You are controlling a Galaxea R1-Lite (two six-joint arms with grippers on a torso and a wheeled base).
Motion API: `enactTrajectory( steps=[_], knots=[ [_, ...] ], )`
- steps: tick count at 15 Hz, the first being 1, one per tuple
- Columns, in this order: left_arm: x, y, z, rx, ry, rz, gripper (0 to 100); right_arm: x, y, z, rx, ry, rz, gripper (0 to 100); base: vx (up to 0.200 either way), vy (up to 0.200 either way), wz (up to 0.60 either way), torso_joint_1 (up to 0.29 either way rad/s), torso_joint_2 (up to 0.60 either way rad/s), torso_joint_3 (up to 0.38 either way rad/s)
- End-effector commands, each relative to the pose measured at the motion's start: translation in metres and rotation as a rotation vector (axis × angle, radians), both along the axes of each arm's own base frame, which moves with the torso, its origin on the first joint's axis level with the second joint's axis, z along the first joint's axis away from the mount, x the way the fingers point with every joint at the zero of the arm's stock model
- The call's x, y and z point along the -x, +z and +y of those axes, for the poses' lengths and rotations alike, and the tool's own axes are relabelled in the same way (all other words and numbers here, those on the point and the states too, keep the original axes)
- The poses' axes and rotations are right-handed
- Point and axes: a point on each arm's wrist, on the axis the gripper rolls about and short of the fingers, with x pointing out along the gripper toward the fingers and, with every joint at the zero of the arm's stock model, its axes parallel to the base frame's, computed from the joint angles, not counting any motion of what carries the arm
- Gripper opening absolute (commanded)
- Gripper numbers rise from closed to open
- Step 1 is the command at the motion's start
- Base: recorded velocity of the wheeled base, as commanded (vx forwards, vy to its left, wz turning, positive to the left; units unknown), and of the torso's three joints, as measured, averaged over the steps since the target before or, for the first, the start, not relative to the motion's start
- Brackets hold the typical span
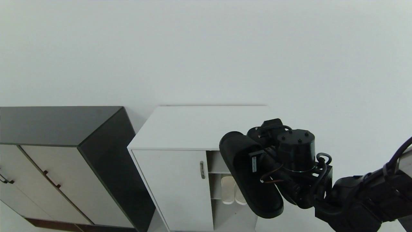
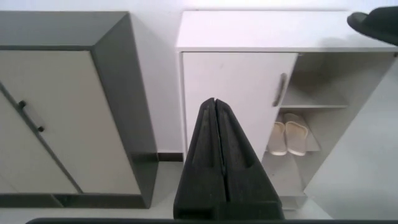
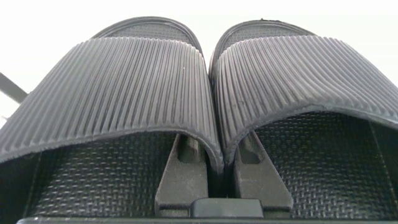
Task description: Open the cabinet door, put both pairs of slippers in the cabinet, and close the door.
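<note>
The cabinet [image 1: 199, 127] is standing open on its right; white slippers [image 1: 233, 190] are lying inside; black slippers [image 1: 251, 174] are hanging before it in the right gripper [image 3: 219, 165].

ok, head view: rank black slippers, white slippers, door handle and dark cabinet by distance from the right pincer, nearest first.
1. Black slippers: held in the right pincer.
2. White slippers: inside the white cabinet, just to the left.
3. Door handle: farther left, on the shut door.
4. Dark cabinet: far left.
</note>
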Motion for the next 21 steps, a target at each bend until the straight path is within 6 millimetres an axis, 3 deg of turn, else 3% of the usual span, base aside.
enactTrajectory(
  steps=[1,10,13,17,21],
  knots=[
    [0.0,0.0,0.0,0.0,0.001,0.0,0,0.0,-0.004,-0.001,0.017,0.002,0.004,0,0.0,0.0,0.0,0.0,0.0,0.0],
    [0.0,0.0,0.0,0.002,0.001,0.0,0,0.002,-0.007,-0.006,0.062,0.006,-0.016,0,0.0,0.0,0.0,0.0,0.0,0.0],
    [0.0,0.0,0.0,0.002,0.002,0.0,0,0.015,0.003,-0.007,0.043,0.031,-0.036,0,0.0,0.0,0.0,0.0,0.0,0.0],
    [0.0,0.0,0.0,0.002,0.002,0.0,0,0.029,0.0,-0.005,0.056,0.067,-0.023,0,0.0,0.0,0.0,-0.139,0.32,0.172],
    [0.0,0.0,0.0,0.002,0.002,0.0,0,0.03,-0.005,-0.003,0.053,0.073,-0.025,0,0.0,0.0,0.0,-0.17,0.38,0.205]
  ],
)
